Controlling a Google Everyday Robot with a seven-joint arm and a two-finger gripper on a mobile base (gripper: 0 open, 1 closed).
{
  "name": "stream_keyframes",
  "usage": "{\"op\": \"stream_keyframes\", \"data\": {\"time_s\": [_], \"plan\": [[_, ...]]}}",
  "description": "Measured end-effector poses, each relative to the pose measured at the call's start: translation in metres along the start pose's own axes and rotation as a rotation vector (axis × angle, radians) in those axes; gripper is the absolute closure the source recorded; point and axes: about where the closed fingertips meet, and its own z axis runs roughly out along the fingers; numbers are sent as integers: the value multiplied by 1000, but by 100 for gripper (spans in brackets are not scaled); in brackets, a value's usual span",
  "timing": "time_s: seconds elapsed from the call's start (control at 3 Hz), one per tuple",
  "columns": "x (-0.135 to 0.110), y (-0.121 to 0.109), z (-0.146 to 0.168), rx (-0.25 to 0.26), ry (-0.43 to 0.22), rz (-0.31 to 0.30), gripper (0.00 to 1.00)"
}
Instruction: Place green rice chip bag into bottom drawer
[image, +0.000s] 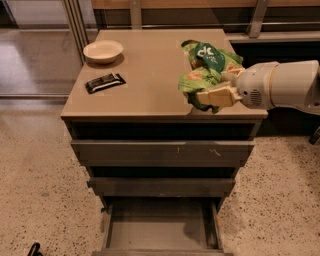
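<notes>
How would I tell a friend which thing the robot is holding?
Start at the grey-brown cabinet; at its top's front right corner, the gripper holds the green rice chip bag. It is bright green with a dark round logo, unlike the black bar and pale bowl across the top.

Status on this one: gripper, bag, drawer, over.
Gripper shut on green rice chip bag, held over cabinet top front edge. Bottom drawer open below. No blocker seen.
</notes>
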Motion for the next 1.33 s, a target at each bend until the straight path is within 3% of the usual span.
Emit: {"op": "stream_keyframes", "data": {"time_s": [0.33,1.0,1.33], "plan": [[0,24,-6,8,-3,18,100],[32,112,-44,72,-9,196,100],[33,112,-46,75,-9,199,100]]}}
